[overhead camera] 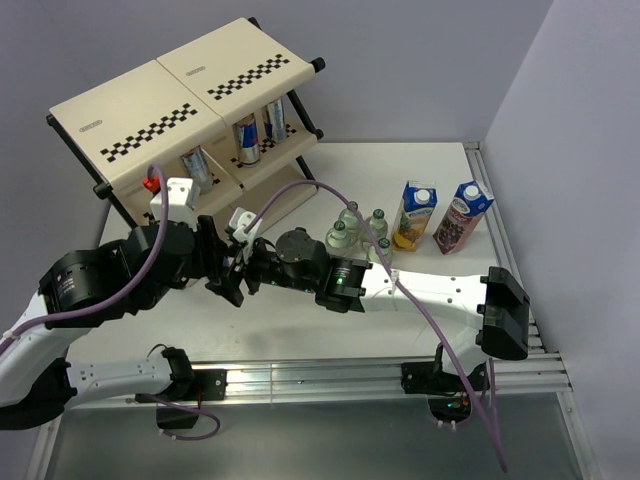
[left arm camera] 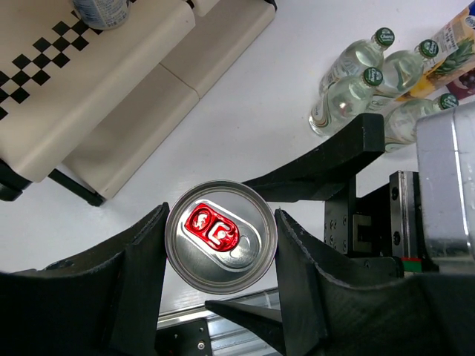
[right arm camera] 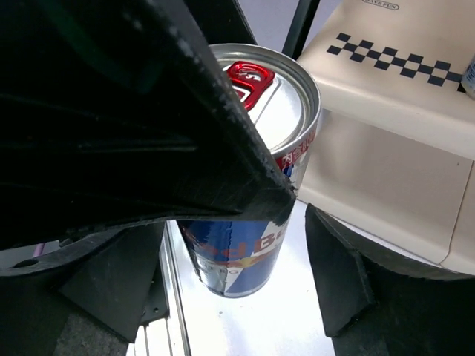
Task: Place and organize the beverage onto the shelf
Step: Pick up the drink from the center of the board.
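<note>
Left claw [left arm camera: 220, 237] is clamped on one can [left arm camera: 220, 236]. Right claw [right arm camera: 237, 278] has jaws apart, straddling the same can. Risk: if left lets go before right closes, the can likely drops or tips; crowded fingers may clash.

Count:
- four cans, three on the shelf [overhead camera: 200, 85] beyond both claws
- four bottles [left arm camera: 349, 96]
- two cartons [overhead camera: 415, 215] on the surface [overhead camera: 400, 170] behind right claw

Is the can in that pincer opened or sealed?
Sealed: on the can, held in the left pincer, the red tab lies flat and no hole shows beside it.

Can [left arm camera: 221, 236] upright — red tab, near shelf [left arm camera: 111, 67]
</note>
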`<state>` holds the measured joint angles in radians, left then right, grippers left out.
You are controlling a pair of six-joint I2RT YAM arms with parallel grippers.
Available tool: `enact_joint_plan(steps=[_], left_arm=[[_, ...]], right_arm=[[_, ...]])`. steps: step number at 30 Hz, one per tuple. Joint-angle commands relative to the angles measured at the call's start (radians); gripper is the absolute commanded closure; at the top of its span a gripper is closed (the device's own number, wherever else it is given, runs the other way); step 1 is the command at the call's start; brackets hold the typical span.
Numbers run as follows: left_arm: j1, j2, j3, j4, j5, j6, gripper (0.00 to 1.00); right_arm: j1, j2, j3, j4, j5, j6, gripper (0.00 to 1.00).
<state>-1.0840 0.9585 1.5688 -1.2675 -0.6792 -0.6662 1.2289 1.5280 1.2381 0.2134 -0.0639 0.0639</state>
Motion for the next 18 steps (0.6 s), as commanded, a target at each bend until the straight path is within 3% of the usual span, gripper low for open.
enact_joint_plan(steps=[1,3,6,8,9,15,16,18], left_arm=[[-0.002,0.006,0.051,0.039,-0.025,0.014,1.00],[-0.002,0.009,0.053,0.039,-0.026,0.017,1.00],[-0.002,0.006,0.046,0.060,-0.019,0.027,0.98],[-0.002,0.000,0.042,0.072,-0.013,0.037,0.97],[-0.002,-0.001,0.039,0.080,-0.003,0.039,0.96],[-0.002,-0.001,0.036,0.115,0.004,0.056,0.92],[-0.002,-0.001,0.034,0.123,0.004,0.060,0.91],[-0.002,-0.003,0.031,0.129,0.006,0.065,0.80]], right_arm=[[0.006,0.001,0.044,0.029,0.053,-0.021,0.18],[0.006,-0.003,0.041,0.035,0.052,-0.021,0.19],[0.006,-0.002,0.047,0.043,0.035,-0.035,0.36],[0.006,0.001,0.047,0.056,0.029,-0.041,0.67],[0.006,0.001,0.046,0.064,0.029,-0.041,0.73],[0.006,0.000,0.050,0.127,0.016,-0.042,0.77],[0.006,0.000,0.050,0.142,0.013,-0.044,0.87],[0.007,0.001,0.052,0.159,0.006,-0.045,0.90]])
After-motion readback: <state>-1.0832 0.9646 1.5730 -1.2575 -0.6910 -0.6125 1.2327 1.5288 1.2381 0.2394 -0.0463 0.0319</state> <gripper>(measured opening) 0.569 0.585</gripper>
